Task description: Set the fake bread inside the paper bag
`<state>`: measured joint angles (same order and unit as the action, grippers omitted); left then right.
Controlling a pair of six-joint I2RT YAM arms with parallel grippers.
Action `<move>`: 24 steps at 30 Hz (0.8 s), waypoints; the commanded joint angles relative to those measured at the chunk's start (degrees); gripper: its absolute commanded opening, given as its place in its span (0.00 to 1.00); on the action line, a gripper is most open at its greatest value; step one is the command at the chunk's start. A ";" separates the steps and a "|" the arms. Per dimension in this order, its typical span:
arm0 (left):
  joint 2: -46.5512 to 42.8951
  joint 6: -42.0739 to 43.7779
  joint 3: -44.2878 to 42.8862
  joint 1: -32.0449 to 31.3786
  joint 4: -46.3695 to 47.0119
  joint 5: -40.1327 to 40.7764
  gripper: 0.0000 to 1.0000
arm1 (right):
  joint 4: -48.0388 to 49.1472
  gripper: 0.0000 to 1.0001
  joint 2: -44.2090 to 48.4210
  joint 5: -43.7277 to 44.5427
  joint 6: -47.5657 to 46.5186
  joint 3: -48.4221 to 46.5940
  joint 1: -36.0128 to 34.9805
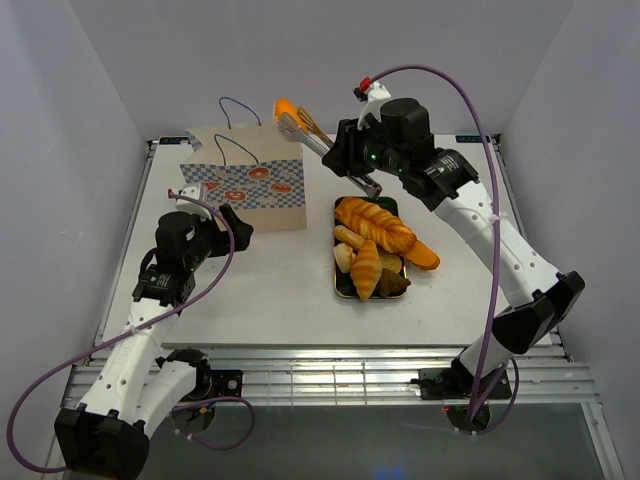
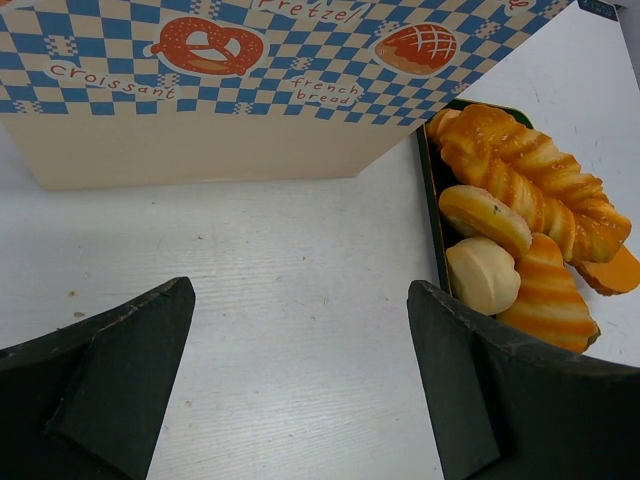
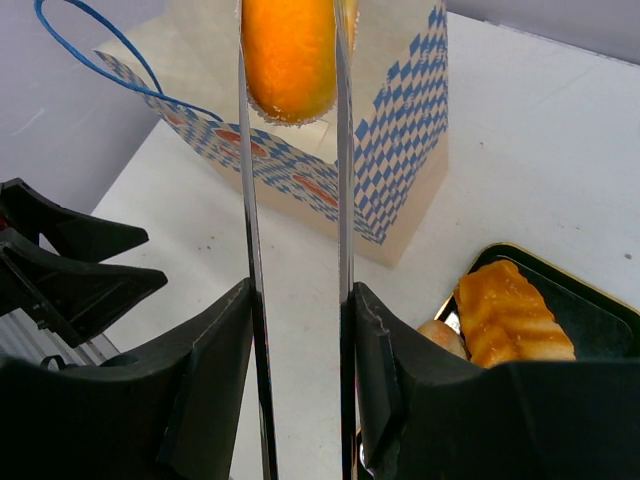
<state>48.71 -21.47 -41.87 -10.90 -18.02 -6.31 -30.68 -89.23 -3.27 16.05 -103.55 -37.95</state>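
Observation:
My right gripper (image 1: 347,160) (image 3: 300,295) is shut on a pair of metal tongs (image 1: 303,130) (image 3: 252,230). Between their tips the tongs pinch an orange piece of fake bread (image 1: 284,106) (image 3: 290,55), held in the air above the top of the paper bag (image 1: 245,185) (image 3: 400,130). The bag stands upright at the back left. More fake bread (image 1: 375,228) (image 2: 530,175), several pieces, lies on the dark tray (image 1: 337,285) (image 2: 430,200). My left gripper (image 1: 236,222) (image 2: 300,300) hovers open and empty just in front of the bag.
The bag's blue cord handles (image 1: 238,108) (image 3: 90,50) stick up at its top. White walls close in the table at the back and both sides. One orange piece (image 1: 425,255) overhangs the tray's right rim.

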 commanded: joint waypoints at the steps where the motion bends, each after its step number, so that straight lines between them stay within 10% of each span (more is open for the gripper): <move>1: -0.37 0.20 -1.73 -0.18 -0.26 -1.16 0.98 | 5.54 0.29 -2.26 -4.11 0.03 -4.29 -0.19; 24: 0.42 0.20 -1.73 -0.18 0.00 -2.13 0.98 | 5.19 0.55 -9.47 -5.43 0.21 -8.78 -0.19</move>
<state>49.28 -21.47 -41.87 -10.90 -18.00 -7.51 -29.63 -99.50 -7.92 16.29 -109.47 -37.95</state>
